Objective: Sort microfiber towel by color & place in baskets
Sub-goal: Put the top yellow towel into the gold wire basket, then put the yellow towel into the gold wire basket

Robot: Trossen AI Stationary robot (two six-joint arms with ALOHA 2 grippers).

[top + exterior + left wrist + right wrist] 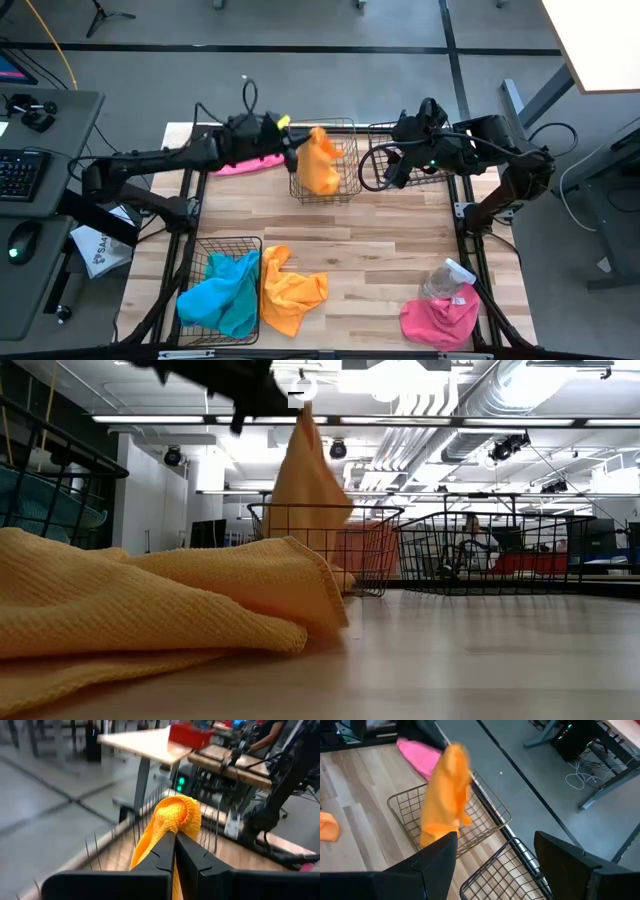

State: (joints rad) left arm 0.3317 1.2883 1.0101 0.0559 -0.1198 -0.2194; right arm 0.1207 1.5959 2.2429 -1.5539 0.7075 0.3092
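Left gripper (291,143): pinched on an orange towel (321,160), dangling it over the middle far basket (326,192); the left wrist view shows both fingers (165,851) pressed together with cloth bunched between them.

Hanging towel: its lower end dips inside the wire walls; I cannot tell whether it touches the basket floor.

Right gripper (392,160): fingers spread, holding nothing, parked above the far right basket (441,178), which looks empty from above.

Near left basket (200,290): a blue towel (224,294) sits in it. Call that colour sorted, by my read.

Second orange towel (290,296): lying crumpled on the table (380,250), just beside the near left basket. Still to go.

Pink towel, far (246,164): on the table at the far edge, left of the middle basket, partly under the left arm. Not sorted.

Pink towel, near (440,316): at the near right corner, with a clear bottle (440,280) resting against it. Not sorted.

Progress: roughly early to halfway, I judge. One blue is in, one orange is about to be dropped; one orange and two pinks are left, and the far right basket looks like the pinks' home.
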